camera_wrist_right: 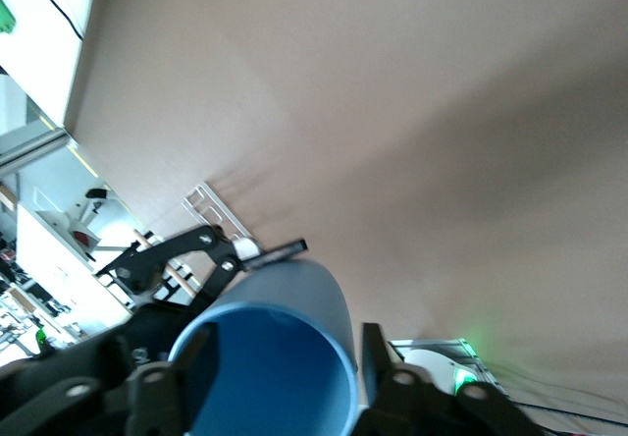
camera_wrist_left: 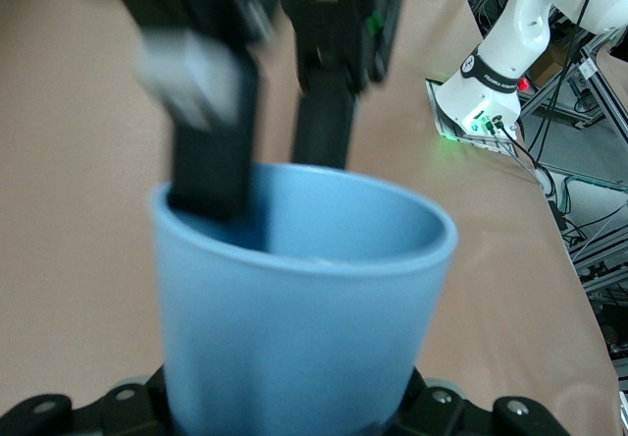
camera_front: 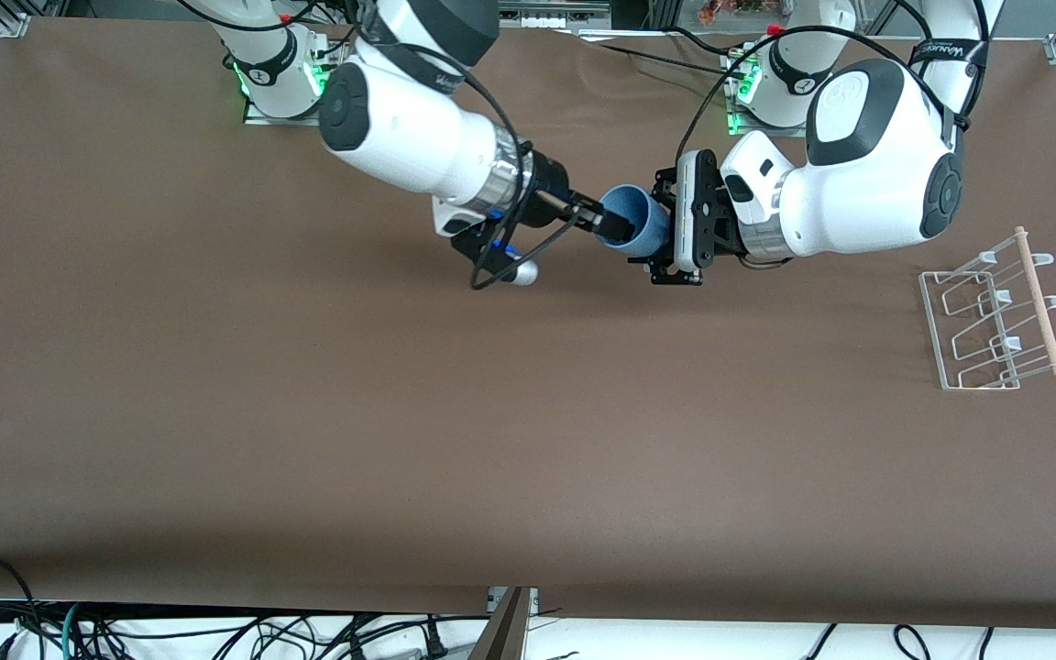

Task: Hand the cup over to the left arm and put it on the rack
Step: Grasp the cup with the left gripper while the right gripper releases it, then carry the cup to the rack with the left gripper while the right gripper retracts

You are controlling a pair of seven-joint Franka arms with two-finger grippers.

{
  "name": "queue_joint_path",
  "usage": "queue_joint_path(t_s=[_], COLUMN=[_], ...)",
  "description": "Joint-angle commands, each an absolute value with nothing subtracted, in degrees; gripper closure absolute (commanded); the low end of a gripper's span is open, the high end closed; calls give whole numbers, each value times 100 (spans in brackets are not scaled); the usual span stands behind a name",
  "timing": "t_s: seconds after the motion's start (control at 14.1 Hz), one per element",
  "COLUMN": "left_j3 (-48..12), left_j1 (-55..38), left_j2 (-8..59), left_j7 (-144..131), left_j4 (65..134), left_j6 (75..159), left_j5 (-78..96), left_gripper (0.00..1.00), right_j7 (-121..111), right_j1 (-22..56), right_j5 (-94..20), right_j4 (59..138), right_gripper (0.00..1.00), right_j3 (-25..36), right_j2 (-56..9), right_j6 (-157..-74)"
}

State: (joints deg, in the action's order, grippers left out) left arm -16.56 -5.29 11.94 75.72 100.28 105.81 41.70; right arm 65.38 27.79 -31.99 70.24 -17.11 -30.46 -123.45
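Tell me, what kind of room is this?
Most likely a robotics lab. Two white arms are bolted to a brown-covered table, passing a cup from the right claw to the left claw, with loose cables along the table's edge.

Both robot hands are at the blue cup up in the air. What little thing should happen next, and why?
Probably the right hand should let go and back away. It pinches the rim of the small light-blue plastic cup, one finger inside, while the left hand already seems to hold the cup's base over the brown table. Then the cup could go to the clear-and-white wire rack.
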Motion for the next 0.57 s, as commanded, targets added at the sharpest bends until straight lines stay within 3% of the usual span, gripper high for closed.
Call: queue_joint_path(t_s=[0.0,0.21,0.5], left_j3=[-1679,-1626,-1626], left_j1=[-475,-396,-107], left_j2=[1178,1169,1169], left_j7=[7770,7734,7682], left_j4=[10072,10037,9984], left_j6=[10565,10336,9968], left_j5=[4263,4088,3517], left_gripper=[100,100,100], right_j7=[6486,6452,5189], right_j1=[2296,1786,1714], right_j5=[-3270,-3199,-3304], right_j4=[6996,6996,7005], right_gripper=[1,1,1], right_j3=[-1749,-1671,-277], right_j2=[-2629,-2120,-1216], right_j6=[-12016,-11340,-9340])
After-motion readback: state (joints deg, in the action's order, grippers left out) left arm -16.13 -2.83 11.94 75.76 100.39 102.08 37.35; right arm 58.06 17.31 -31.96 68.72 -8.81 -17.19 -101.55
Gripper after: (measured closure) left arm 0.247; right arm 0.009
